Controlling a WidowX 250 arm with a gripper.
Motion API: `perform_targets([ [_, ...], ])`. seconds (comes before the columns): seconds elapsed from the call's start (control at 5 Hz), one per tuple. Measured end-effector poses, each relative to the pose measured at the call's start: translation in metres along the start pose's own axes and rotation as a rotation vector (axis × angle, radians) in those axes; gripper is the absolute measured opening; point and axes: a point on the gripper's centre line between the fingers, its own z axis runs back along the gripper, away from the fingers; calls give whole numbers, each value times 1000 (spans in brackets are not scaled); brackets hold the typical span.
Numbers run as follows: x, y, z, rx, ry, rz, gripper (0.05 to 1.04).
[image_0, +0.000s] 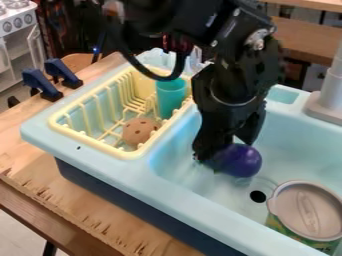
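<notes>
The black gripper (224, 145) hangs down over the light blue sink basin (177, 162), left of its middle. Right at its lower end is a shiny, rounded purple object (242, 160), touching or nearly touching it. The gripper covers the purple object's upper left part, where a little green shows along the lower edge. Whether the object is held or rests on the basin floor, I cannot tell.
The yellow drying rack (120, 152), left of the basin, holds a brown ball with holes (139, 131) and a teal cup (171, 96). A lidded can (307, 210) stands front right. The grey faucet (328, 97) rises at the right edge. Blue clamps (41, 84) sit at left.
</notes>
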Motion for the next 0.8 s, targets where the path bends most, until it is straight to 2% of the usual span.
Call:
perform_targets([
  [0.2, -1, 0, -8, 6, 35, 55, 1002],
  [0.6, 1, 6, -23, 48, 62, 119, 1002],
  [0.8, 3, 7, -27, 61, 65, 126, 965],
])
